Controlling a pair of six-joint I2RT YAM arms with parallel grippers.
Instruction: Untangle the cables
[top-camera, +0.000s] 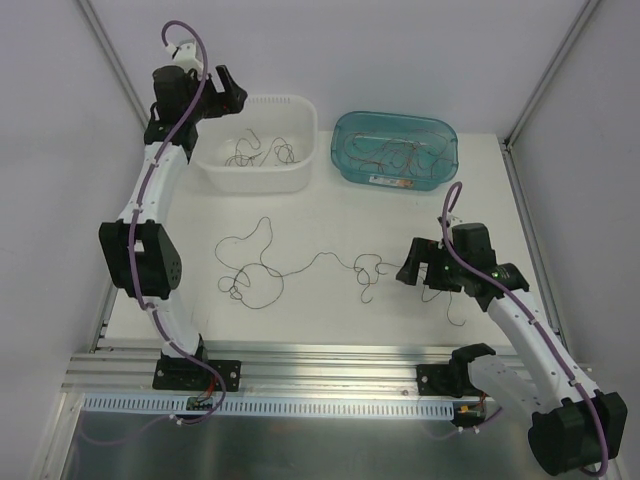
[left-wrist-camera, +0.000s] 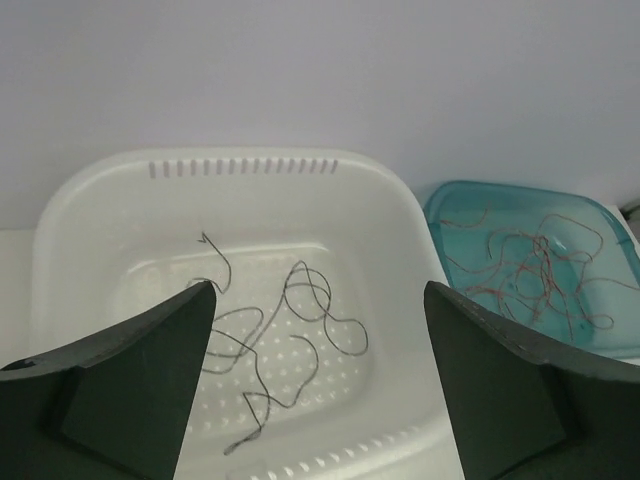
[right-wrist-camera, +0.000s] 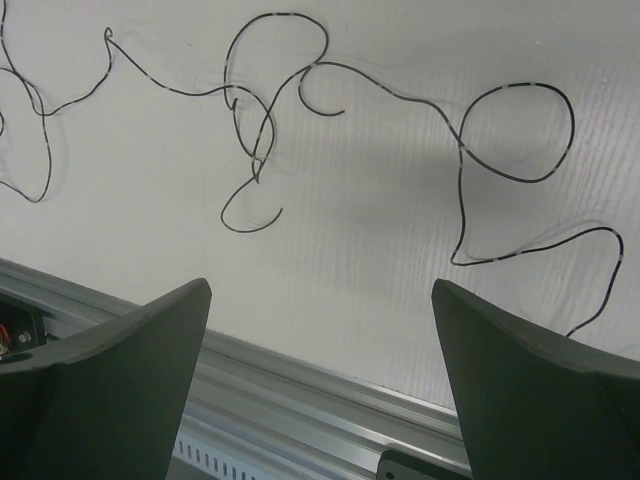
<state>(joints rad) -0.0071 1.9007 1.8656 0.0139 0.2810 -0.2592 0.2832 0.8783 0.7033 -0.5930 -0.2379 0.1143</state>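
Reading the cables as hair-thin, near weightless, limp but springy-curly: they should snag on each other rather than resist, and they look too fine for anything but a low pinch right at the surface (top-camera: 400, 210). Two long black cables lie loose across it, looped and crossing in a few spots. Best hold looks like a free end or a plain run away from the crossings, then a slow pull so the loops open instead of cinching. A few dark cables (left-wrist-camera: 250, 345) sit in the white basket (left-wrist-camera: 100, 190), and a red-brown bunch (left-wrist-camera: 540, 265) sits in the teal bin (left-wrist-camera: 450, 200) beside it. Left gripper (left-wrist-camera: 318, 290) is above the basket, jaws spread, nothing between them. Right gripper (right-wrist-camera: 320, 290) is over the surface near the black cables, jaws spread wide, empty, touching nothing.
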